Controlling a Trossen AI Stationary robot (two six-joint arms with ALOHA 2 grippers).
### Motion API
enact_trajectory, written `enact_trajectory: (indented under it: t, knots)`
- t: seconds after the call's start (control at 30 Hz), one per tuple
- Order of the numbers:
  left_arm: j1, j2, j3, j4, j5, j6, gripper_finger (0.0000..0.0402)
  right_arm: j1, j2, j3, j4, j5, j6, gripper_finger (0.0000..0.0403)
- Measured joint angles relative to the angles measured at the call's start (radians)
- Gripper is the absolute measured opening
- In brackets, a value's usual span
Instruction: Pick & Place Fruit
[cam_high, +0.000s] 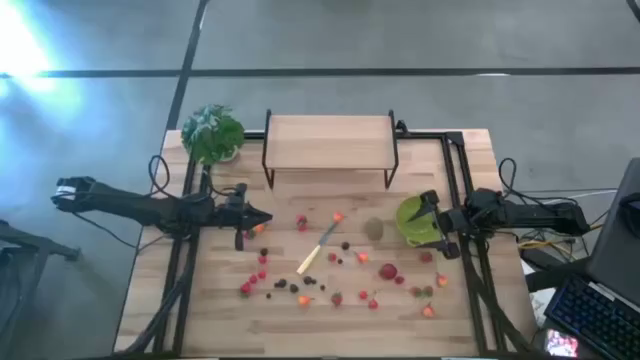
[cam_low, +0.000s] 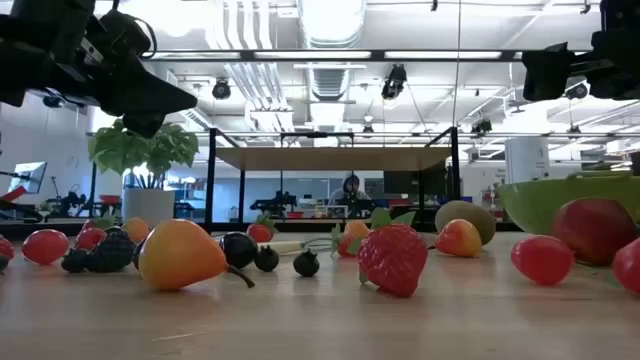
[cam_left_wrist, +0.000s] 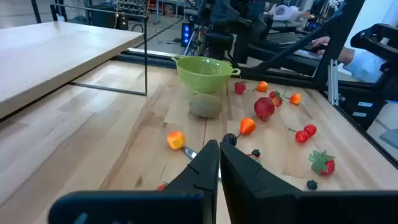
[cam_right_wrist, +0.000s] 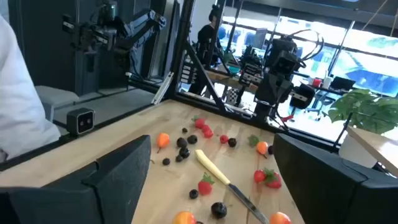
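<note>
wooden table (cam_high: 200, 310) strewn with fruit (cam_high: 387, 271), left end effector (cam_high: 262, 220) clenched empty; right end effector (cam_high: 432, 222) released, half hiding green bowl (cam_high: 408, 218)

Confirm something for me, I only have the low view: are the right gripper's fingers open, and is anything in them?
Observer: Open wide, nothing held; the right wrist view shows the right gripper empty.
Operator: Where is it relative to the bowl?
Observer: From above, it is over the green bowl's rim, on the side away from the scattered fruit.
Operator: And the left one?
Observer: The left gripper is shut and empty, pointing roughly toward the kiwi-like fruit.
</note>
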Motion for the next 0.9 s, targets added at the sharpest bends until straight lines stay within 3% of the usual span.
enact_trajectory:
  t: [0.53, 0.9]
  knots:
    - [0.000, 0.000, 0.000, 0.000, 0.000, 0.000, 0.0020, 0.000, 0.000, 0.000, 0.000, 0.000, 0.008, 0.0358]
    - [0.000, 0.000, 0.000, 0.000, 0.000, 0.000, 0.0020, 0.000, 0.000, 0.000, 0.000, 0.000, -0.004, 0.0335]
